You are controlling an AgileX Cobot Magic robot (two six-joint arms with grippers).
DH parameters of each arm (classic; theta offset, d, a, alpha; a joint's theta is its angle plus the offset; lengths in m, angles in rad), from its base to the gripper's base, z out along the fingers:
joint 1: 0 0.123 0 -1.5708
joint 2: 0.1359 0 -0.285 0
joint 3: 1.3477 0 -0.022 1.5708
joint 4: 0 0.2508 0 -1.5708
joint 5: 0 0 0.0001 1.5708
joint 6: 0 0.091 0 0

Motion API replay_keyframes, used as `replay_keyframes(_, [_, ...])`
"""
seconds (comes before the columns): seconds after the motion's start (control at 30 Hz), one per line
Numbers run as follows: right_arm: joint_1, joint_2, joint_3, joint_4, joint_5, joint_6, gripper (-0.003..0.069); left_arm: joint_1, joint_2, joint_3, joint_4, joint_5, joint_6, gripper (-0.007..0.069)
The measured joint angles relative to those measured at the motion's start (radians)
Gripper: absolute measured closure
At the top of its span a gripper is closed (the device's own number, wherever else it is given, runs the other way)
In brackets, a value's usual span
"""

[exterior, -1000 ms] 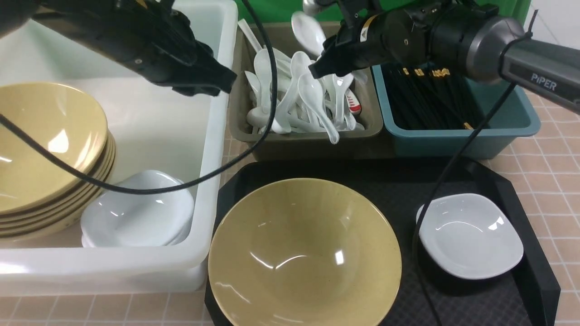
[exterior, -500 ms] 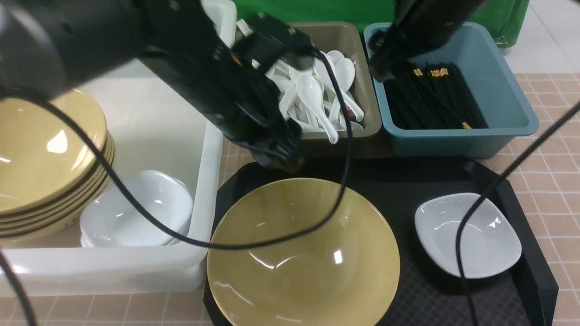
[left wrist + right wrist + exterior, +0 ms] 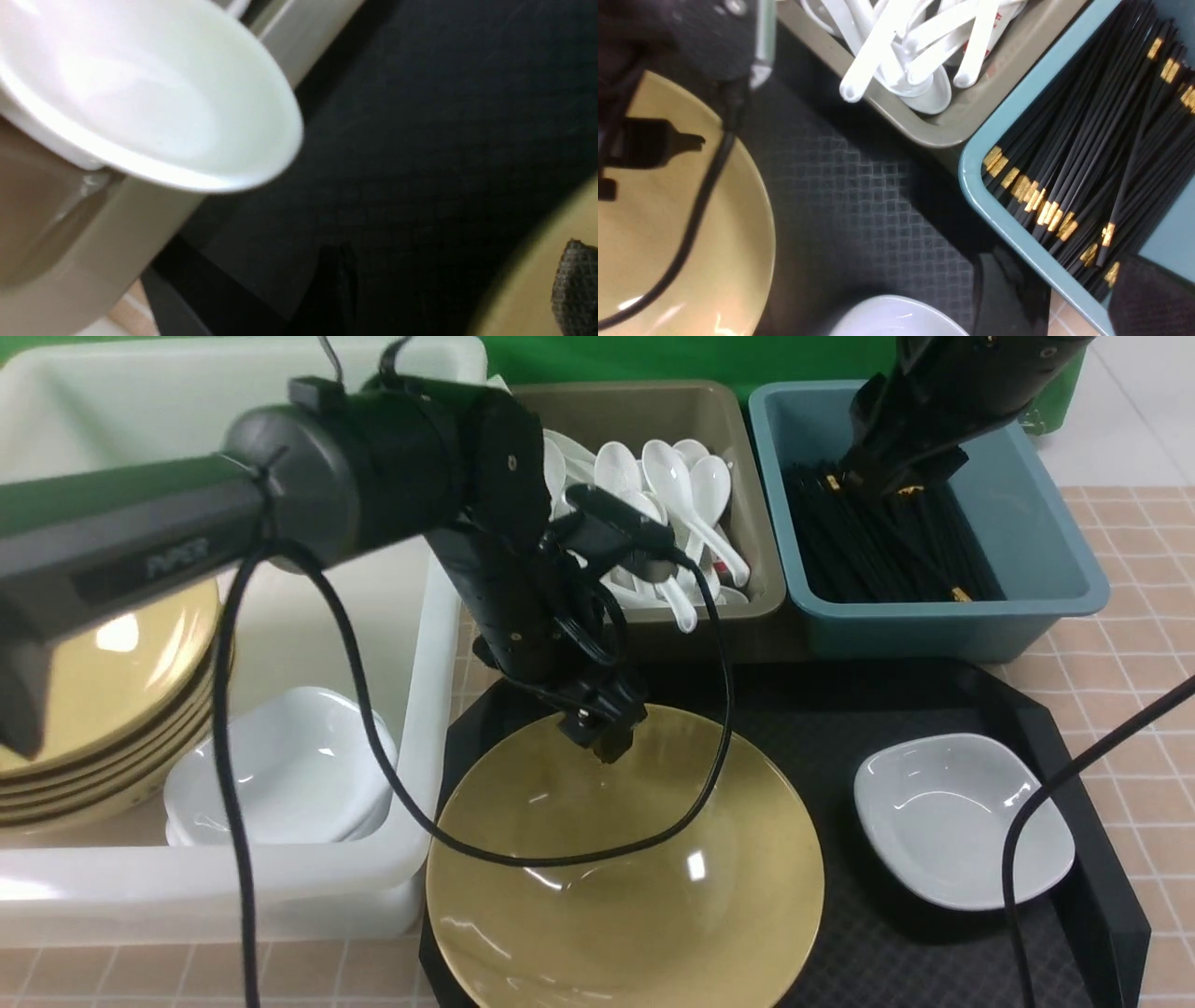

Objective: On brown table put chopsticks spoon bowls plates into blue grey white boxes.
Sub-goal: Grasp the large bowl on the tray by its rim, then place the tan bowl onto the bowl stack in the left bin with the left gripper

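Lower centre: 1 bowl (image 3: pixel 625 868) is seated on the black tray (image 3: pixel 896 952), its far rim overhung by the left gripper (image 3: pixel 602 737); grip cannot be told. Lower right: 1 plate (image 3: pixel 962 817). Upper right: chopsticks (image 3: pixel 878 551) are held in the blue box (image 3: pixel 934 621), overhung by the right gripper (image 3: pixel 873 476); grip likewise cannot be told.

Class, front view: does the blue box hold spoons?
No, the blue box holds chopsticks; the spoons lie in the grey box.

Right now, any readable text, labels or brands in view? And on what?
"PiPER": on the left arm, on its grey link, faint in the front view.
Red print on a white packet among the spoons in the grey box: too small to read.
Nothing else is legible in any view.
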Motion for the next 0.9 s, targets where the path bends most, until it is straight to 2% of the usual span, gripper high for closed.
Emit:
replay_keyframes(0.1, [0.000,0.000,0.000,0.000,0.000,-0.008,0.0293,-0.001,0.018,0.000,-0.018,0.001,0.008,0.0104])
replay_keyframes(0.13, [0.001,0.000,0.000,0.000,0.000,-0.015,0.0295,-0.005,0.023,0.000,-0.027,0.008,0.015,0.0130])
replay_keyframes(0.23, [0.008,0.000,0.000,0.000,0.000,-0.038,0.0317,-0.017,0.031,0.000,-0.033,0.027,0.026,0.0268])
replay_keyframes(0.3, [0.021,0.000,0.000,0.000,0.000,-0.060,0.0356,-0.023,0.033,-0.001,-0.031,0.046,0.035,0.0389])
replay_keyframes(0.33, [0.031,0.000,0.000,0.000,0.000,-0.070,0.0387,-0.023,0.028,-0.002,-0.036,0.071,0.037,0.0449])
replay_keyframes(0.43, [0.069,-0.011,0.001,0.000,0.000,-0.094,0.0491,-0.023,0.009,-0.003,-0.081,0.113,0.013,0.0561])
replay_keyframes(0.5, [0.104,-0.030,0.002,0.000,0.000,-0.112,0.0574,-0.022,-0.014,-0.005,-0.096,0.122,-0.005,0.0590])
replay_keyframes(0.57, [0.148,-0.063,0.002,0.001,0.000,-0.119,0.0616,-0.008,-0.052,-0.003,-0.106,0.143,-0.029,0.0610])
replay_keyframes(0.77, [0.257,-0.160,0.002,0.003,0.006,-0.131,0.0622,0.097,-0.245,0.034,-0.152,0.142,-0.048,0.0617])
replay_keyframes(0.9, [0.326,-0.210,0.002,0.005,0.011,-0.130,0.0622,0.290,-0.515,0.150,-0.245,0.145,-0.051,0.0618])
